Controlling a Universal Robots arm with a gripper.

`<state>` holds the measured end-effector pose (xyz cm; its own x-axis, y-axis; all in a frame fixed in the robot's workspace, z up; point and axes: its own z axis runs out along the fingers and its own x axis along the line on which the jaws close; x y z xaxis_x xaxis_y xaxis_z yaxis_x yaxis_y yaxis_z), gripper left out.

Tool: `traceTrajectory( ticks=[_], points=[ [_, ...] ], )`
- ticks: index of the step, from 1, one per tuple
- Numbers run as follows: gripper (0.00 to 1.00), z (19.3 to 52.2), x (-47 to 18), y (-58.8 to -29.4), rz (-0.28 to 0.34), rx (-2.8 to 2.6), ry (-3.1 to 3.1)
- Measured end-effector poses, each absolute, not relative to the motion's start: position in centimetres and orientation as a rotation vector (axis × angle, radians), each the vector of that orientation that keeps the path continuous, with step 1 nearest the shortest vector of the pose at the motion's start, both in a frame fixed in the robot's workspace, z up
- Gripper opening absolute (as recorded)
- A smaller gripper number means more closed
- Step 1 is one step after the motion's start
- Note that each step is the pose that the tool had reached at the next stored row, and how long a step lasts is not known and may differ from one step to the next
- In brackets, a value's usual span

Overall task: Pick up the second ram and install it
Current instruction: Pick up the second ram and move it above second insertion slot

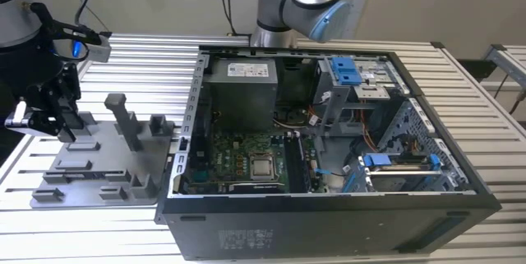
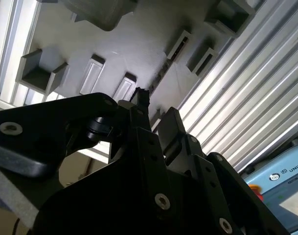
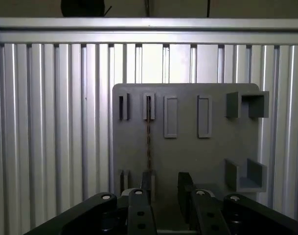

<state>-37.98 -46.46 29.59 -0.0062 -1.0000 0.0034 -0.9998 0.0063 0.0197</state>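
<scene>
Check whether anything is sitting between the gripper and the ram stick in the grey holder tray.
Nothing visible does. In the first wrist view the ram stick stands on edge in the grey holder tray, and the open gripper hangs at one end of the stick, with only bare tray surface between them.

**Tray beside the case**

On the table (image 1: 148,61), the tray (image 1: 82,185) lies at the exterior view's left, just beside the open case (image 1: 329,227). The ram (image 3: 149,137) stands on edge in the tray's slots, under the gripper (image 3: 166,183). In the case, the motherboard (image 1: 238,153) lies near, the power supply (image 1: 240,92) lies far, and the drive cage (image 1: 353,79) is toward the exterior view's right.
</scene>
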Motion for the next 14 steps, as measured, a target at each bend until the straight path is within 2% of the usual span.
traceTrajectory(
  ticks=[14],
  points=[
    [0.36,28.1,-38.0,-46.6,-0.018,2.204,-2.215]
  ],
)
